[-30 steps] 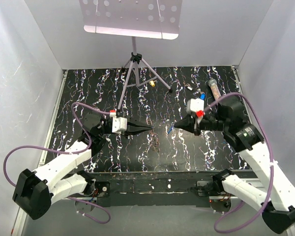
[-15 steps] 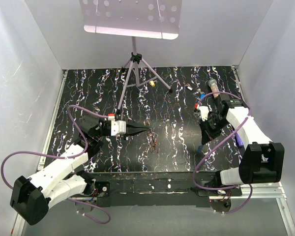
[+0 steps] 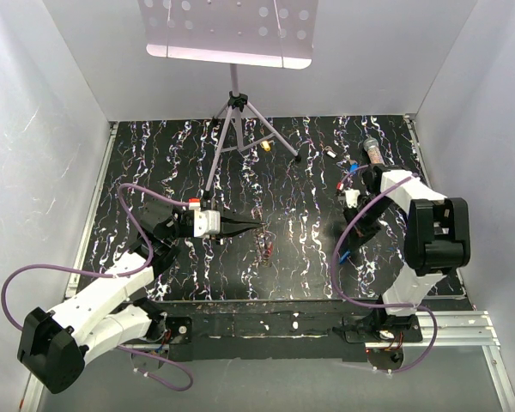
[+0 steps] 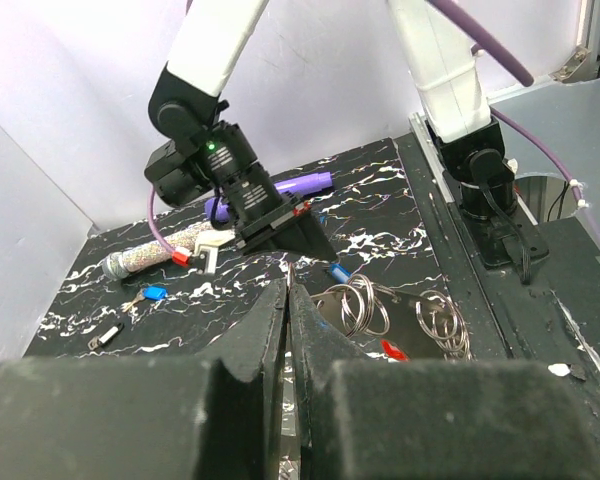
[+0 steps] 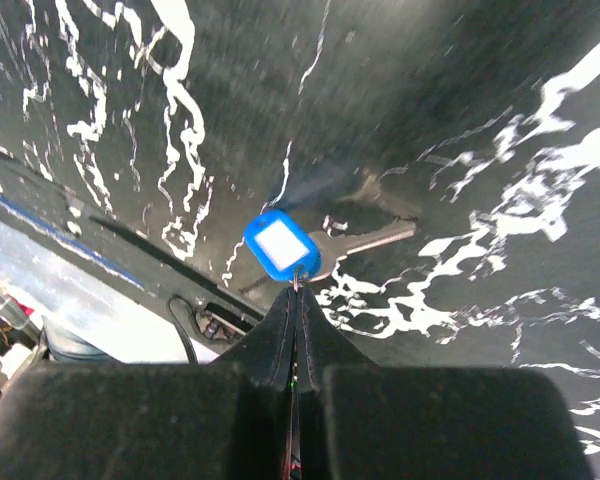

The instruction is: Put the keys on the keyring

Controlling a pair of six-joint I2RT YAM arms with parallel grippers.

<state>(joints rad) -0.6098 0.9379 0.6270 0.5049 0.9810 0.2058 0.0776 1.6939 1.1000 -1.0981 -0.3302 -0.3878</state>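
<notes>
- L gripper (image 4: 288, 288): fingers pressed flat together, keyring wire pinched between them. Tip hangs just up-left of the keyring (image 4: 366, 305) in the L wrist view.
- Keyring: coiled wire loop hanging from the L gripper, centre of the overhead view, just below the L tip. A second coil (image 4: 442, 320) lies just to its right in the wrist view, w/ a small red bit (image 4: 392, 350) between them, toward the bottom of the frame.
- R gripper (image 5: 295, 290): fingers closed. The blue key (image 5: 280, 246) sits right at the tips and looks pinched by the edge of its head, shank pointing to frame right. Contact spot is too small to confirm fully.
- Blue key loc: right-centre of the overhead view, well apart from the keyring.
- Spare key (image 4: 152, 294), also blue-headed: on the table at left of the L wrist view, near the glitter tube (image 4: 155, 257).
- Step in hand (judgement): key pickup/carry. Threading not yet begun.
- Next move req: bring the R tip w/ key to frame centre, then line up the key-head hole w/ the ring's free end. L gripper prob. needs to stay closed and hold the ring so it can't slide.
- Risk: shallow edge grip on a tiny key, so it may rotate or drop.
</notes>
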